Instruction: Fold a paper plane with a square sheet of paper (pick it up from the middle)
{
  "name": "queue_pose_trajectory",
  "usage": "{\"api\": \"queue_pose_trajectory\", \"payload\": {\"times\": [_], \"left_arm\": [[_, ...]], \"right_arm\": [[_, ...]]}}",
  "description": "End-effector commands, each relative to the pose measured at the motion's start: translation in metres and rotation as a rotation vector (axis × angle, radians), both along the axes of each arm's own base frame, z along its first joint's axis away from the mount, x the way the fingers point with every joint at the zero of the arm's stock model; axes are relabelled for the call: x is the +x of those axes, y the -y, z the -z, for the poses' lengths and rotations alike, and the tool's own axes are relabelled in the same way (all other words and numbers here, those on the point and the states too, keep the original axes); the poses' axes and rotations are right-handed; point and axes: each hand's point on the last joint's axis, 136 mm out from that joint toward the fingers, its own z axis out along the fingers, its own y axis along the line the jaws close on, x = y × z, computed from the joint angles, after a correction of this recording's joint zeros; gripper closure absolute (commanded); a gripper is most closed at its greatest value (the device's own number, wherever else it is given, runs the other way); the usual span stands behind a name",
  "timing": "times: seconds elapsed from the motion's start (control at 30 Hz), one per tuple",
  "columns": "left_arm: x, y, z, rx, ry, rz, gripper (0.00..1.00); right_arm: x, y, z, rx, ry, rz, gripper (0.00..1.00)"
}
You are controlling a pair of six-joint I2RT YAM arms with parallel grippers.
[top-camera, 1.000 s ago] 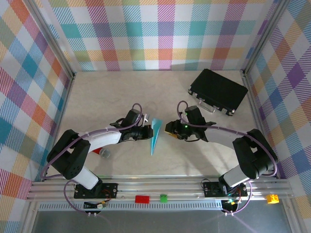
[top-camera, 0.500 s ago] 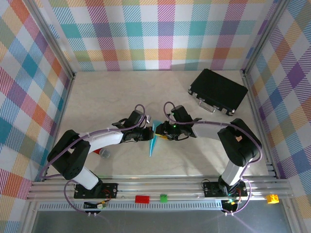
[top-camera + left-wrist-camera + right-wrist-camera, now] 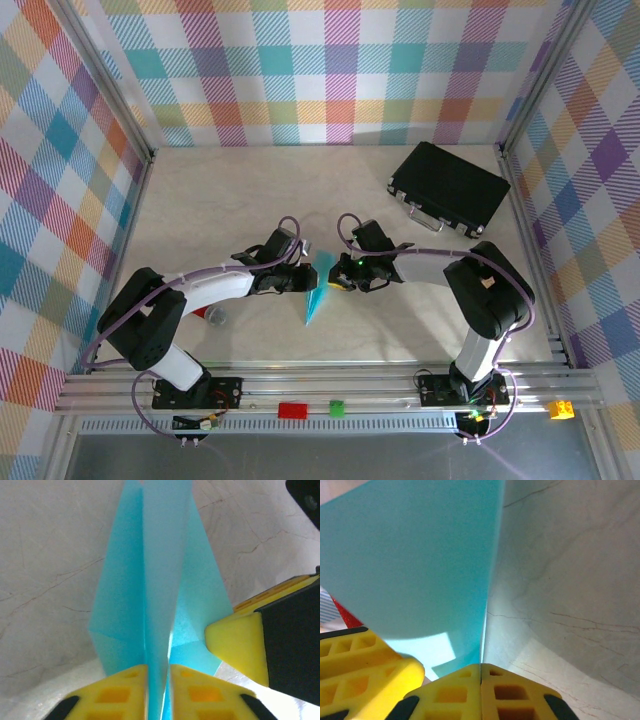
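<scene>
The paper plane [image 3: 317,291] is a narrow light-blue dart on the tabletop between both arms, its tip pointing toward me. My left gripper [image 3: 303,277] meets it from the left. In the left wrist view its yellow jaws [image 3: 159,680] stand slightly apart around the plane's upright centre fold [image 3: 160,570]. My right gripper [image 3: 336,279] comes in from the right. In the right wrist view its jaws [image 3: 481,672] are pressed together on the edge of a raised blue flap [image 3: 420,560]. The right gripper's yellow finger [image 3: 240,645] rests against the plane's right wing.
A black rectangular case [image 3: 449,188] lies at the back right. A small red and grey object [image 3: 213,314] sits beside the left forearm. Red [image 3: 293,409], green [image 3: 336,407] and yellow [image 3: 560,408] bricks rest on the front rail. Checked walls enclose the table.
The right gripper swung left to the plane and closed on its flap. The left jaws, tight before, have eased apart. The plane's tip shifted slightly.
</scene>
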Motion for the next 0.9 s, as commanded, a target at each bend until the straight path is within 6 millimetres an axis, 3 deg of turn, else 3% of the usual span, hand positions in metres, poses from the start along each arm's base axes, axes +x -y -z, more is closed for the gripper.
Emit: {"api": "queue_pose_trajectory", "payload": {"times": [0.0,0.23,0.87], "left_arm": [[-0.005,0.008,-0.015,-0.033,0.01,0.033,0.74],[-0.005,0.005,-0.028,-0.055,0.052,0.019,0.64],[-0.015,0.009,-0.002,-0.029,-0.038,0.054,0.59]], "right_arm": [[0.002,-0.007,0.0,0.022,-0.004,-0.01,0.96],[0.001,-0.004,0.004,0.011,-0.013,0.0,0.97],[0.003,-0.004,0.003,0.012,-0.007,0.003,0.97]]}}
